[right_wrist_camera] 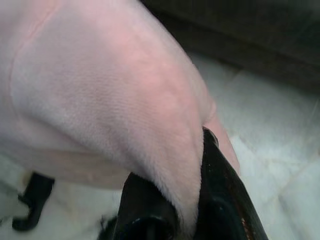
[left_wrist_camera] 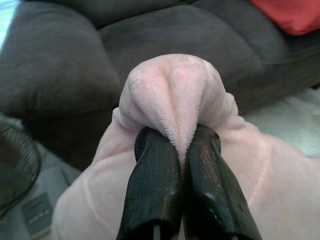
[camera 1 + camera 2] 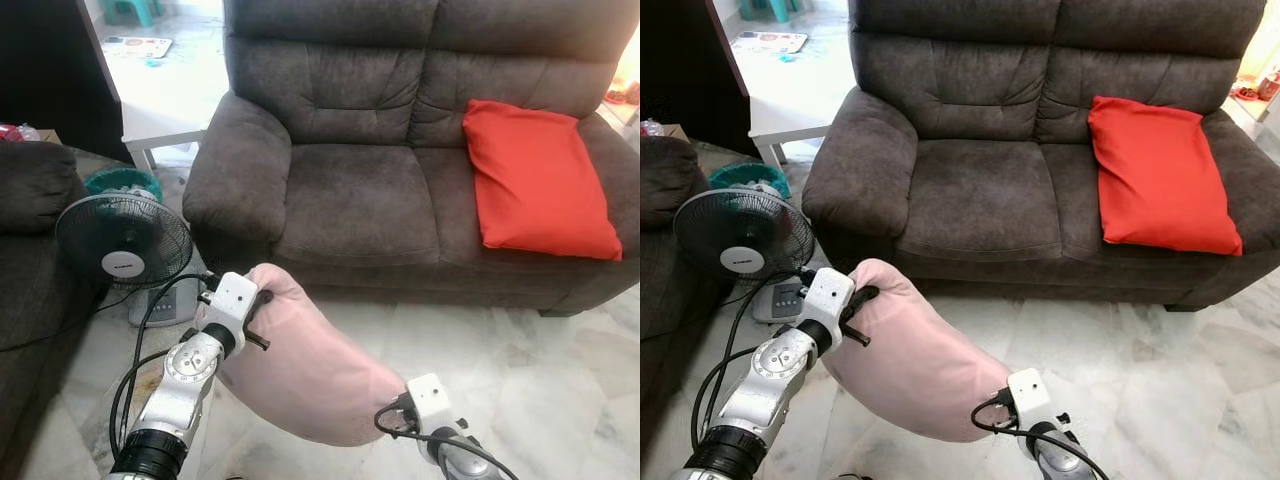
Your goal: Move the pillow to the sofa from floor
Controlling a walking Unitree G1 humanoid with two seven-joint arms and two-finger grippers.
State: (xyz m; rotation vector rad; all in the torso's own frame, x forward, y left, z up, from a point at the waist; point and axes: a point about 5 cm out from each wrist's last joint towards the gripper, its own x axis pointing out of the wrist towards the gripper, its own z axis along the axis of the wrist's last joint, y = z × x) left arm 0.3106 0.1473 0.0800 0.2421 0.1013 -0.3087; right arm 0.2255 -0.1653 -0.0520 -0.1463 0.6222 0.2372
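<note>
In front of the sofa [image 3: 400, 150], my left gripper [image 2: 180, 150] and right gripper [image 1: 192, 200] are pinching the pink pillow [image 3: 300, 360]; thin corner folds may slip.

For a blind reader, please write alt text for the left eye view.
Both grippers hold a pink pillow off the tiled floor, the left gripper at its upper end and the right gripper at its lower end, before a dark brown sofa. A red cushion lies on the sofa's right seat.
</note>
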